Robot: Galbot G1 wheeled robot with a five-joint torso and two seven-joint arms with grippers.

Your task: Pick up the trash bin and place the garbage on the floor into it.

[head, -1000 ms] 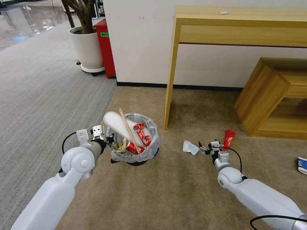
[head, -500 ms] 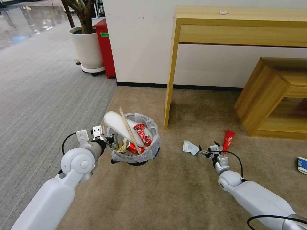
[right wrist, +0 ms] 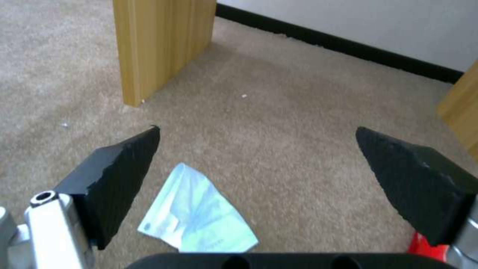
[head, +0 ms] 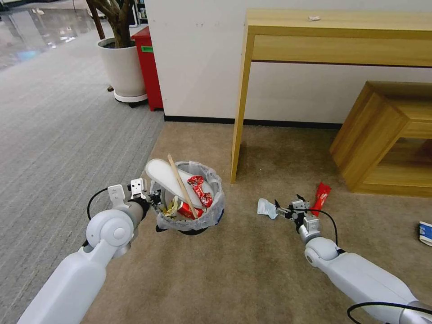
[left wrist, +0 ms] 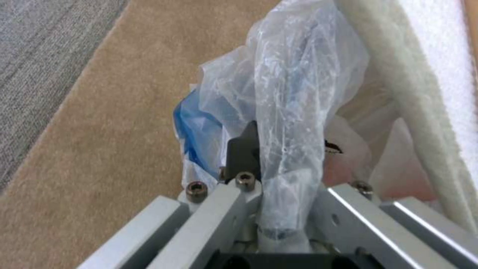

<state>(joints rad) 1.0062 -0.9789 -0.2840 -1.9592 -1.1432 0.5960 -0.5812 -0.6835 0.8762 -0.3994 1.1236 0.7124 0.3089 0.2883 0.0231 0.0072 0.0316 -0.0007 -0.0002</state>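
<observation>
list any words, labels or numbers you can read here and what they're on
None can be read.
Red box: green label, print too small.
Red wrappers in the trash bin: white print, blurred.
Blue-white carton: markings unreadable.
Pale wrapper before the right tool: faint print, illegible.

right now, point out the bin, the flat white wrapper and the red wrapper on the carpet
bin (head: 211, 215): head view, bag-covered front rim.
white wrapper (right wrist: 199, 216): right wrist view, middle of the flat face.
red wrapper (head: 322, 192): head view, middle of the strip.
</observation>
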